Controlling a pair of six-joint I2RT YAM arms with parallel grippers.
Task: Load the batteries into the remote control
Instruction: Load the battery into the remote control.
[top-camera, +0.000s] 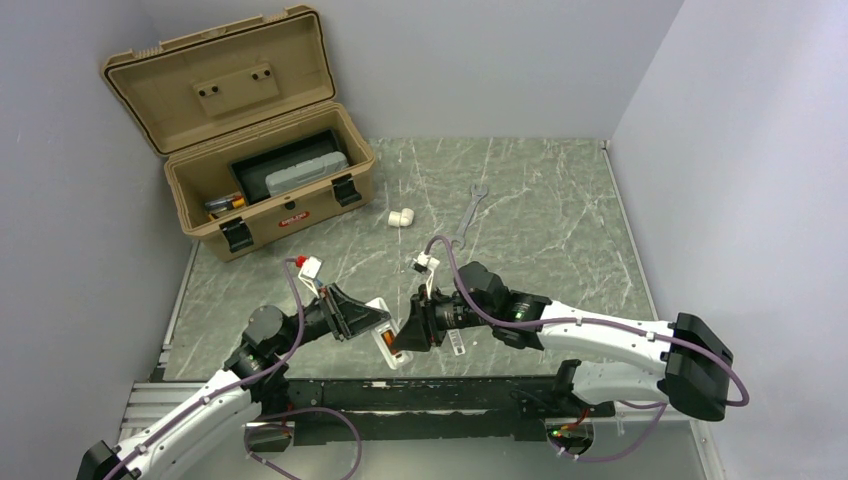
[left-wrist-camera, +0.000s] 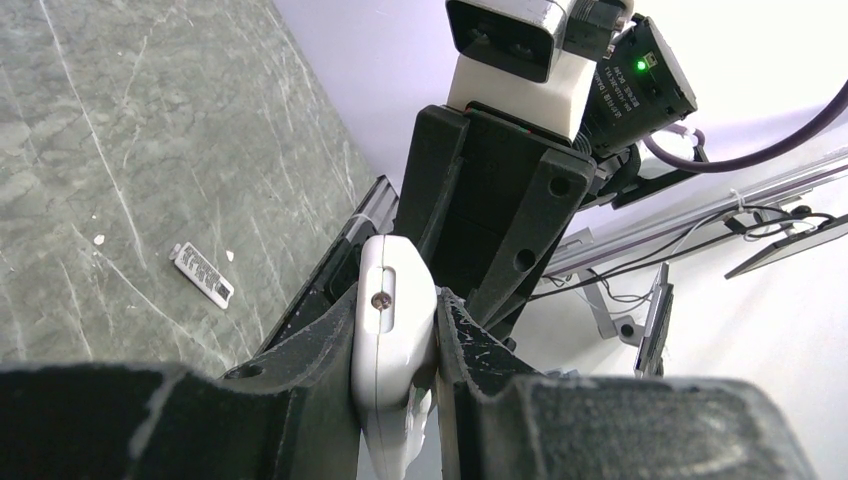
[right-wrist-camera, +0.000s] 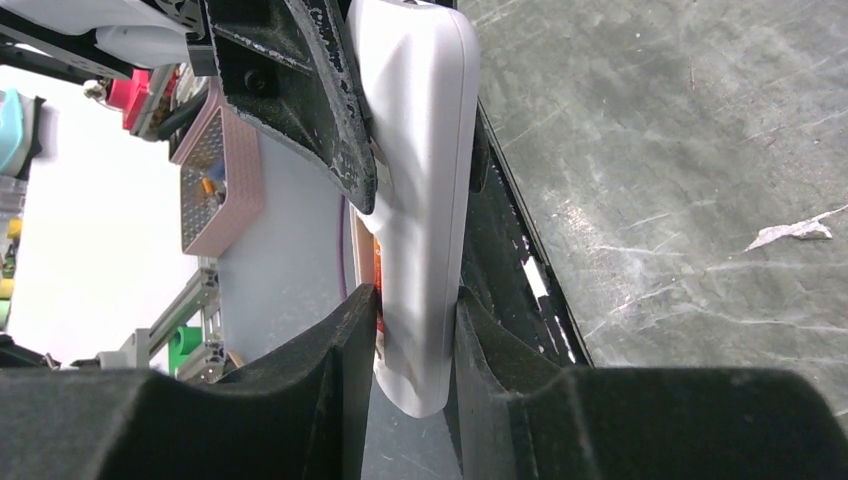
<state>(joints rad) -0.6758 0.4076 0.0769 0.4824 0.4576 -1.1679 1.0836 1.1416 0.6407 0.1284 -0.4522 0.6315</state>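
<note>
The white remote control (top-camera: 379, 318) hangs above the table's front edge between my two grippers. My left gripper (top-camera: 372, 322) is shut on one end; in the left wrist view the remote control (left-wrist-camera: 392, 320) is pinched between both pads of that gripper (left-wrist-camera: 395, 345). My right gripper (top-camera: 402, 337) faces it from the right. In the right wrist view both pads of the right gripper (right-wrist-camera: 415, 320) press the sides of the remote control's (right-wrist-camera: 425, 170) other end. An orange-red battery (top-camera: 388, 343) lies in the recess; a sliver of that battery (right-wrist-camera: 366, 262) shows beside the left pad.
An open tan toolbox (top-camera: 270, 190) stands at the back left. A white pipe elbow (top-camera: 402, 216) and a silver wrench (top-camera: 470, 215) lie mid-table. A small white strip with dark print (top-camera: 456, 343) lies on the table below my right gripper, the same strip (left-wrist-camera: 203, 275) showing in the left wrist view.
</note>
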